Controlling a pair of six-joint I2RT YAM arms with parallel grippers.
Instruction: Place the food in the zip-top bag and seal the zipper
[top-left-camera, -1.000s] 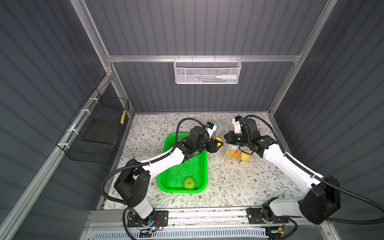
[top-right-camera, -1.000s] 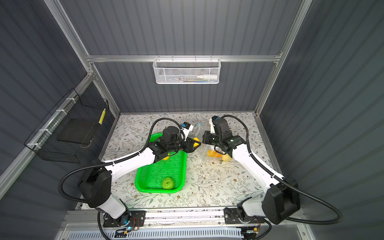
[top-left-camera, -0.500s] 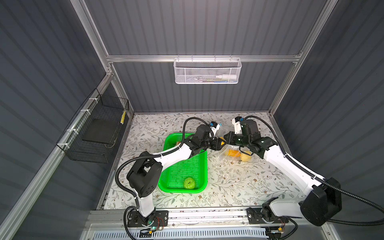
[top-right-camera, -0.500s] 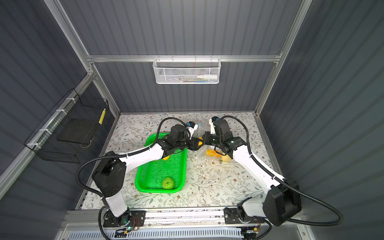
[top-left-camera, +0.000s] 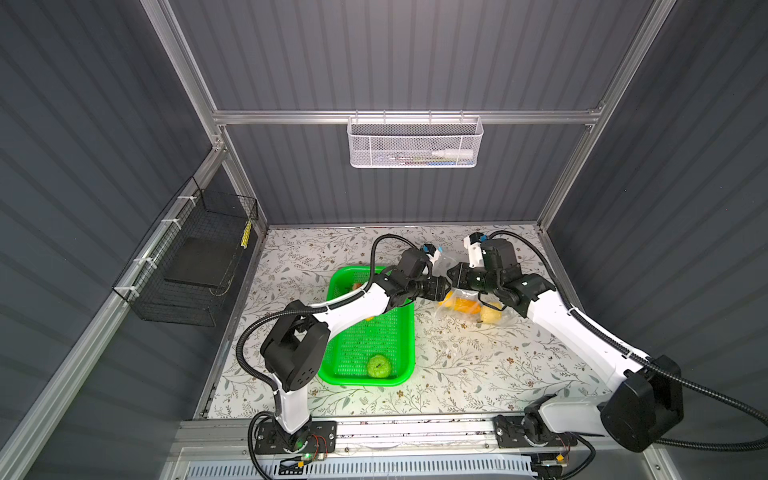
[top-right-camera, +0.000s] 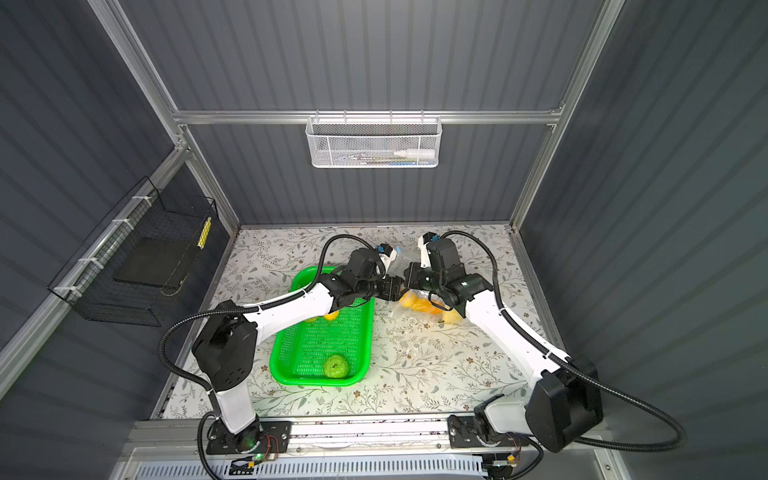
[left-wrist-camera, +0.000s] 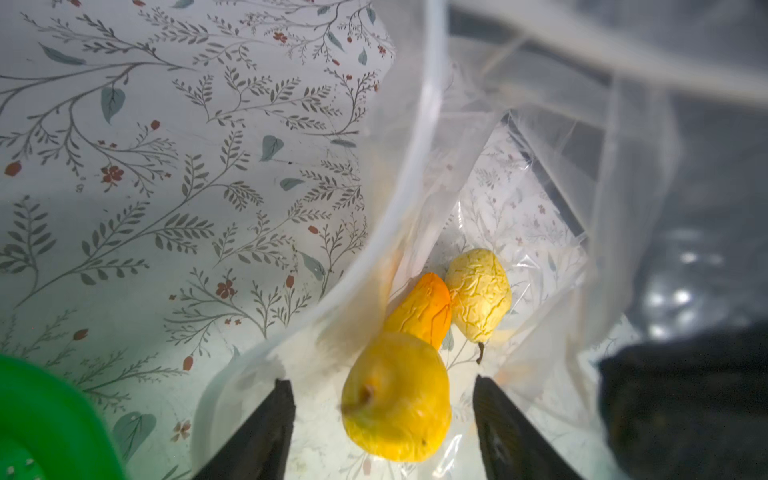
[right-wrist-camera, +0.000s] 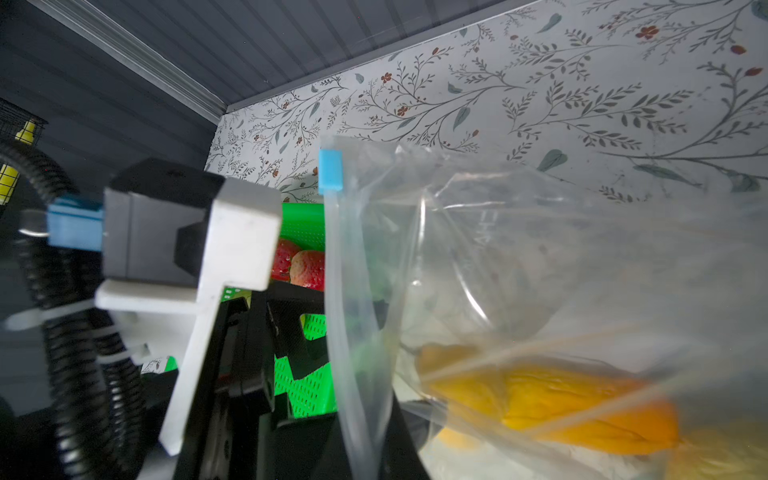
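The left gripper (left-wrist-camera: 381, 380) had its two fingers apart, just inside the mouth of the zip-top bag (left-wrist-camera: 536, 216). A round yellow fruit (left-wrist-camera: 397, 399) sat between the fingers with a gap on each side, so nothing pinched it. Past the fingertips, deeper in the bag, lay a long orange fruit (left-wrist-camera: 422, 311) and a pale ridged fruit (left-wrist-camera: 478, 291), touching each other. The right gripper (top-left-camera: 454, 276) was closed tight. It seemed to pinch the bag's rim and hold the mouth up, nose to nose with the left gripper.

The bag looked thin, soft and crinkly. It would likely flop shut if let go. The stiffer strip of the zipper (right-wrist-camera: 337, 291) seemed the best place to hold it. The little blue slider (right-wrist-camera: 330, 170) sat at one end of that strip and looked like a small, fiddly thing to pinch. The toy fruits looked light and a bit squashy. The round ones could roll or slip, so a grip across the middle seemed best.

More food waited back behind the left gripper in the green basket (top-left-camera: 409, 332): two strawberries (right-wrist-camera: 309, 270) and a bumpy green ball (top-left-camera: 378, 366).

Room was tight. Plastic hung close on both sides of the left fingers, and the right gripper was just in front. Pulling straight back looked safest. The basket's wall stood right under the left arm, with bare table (left-wrist-camera: 166, 166) off to the side.
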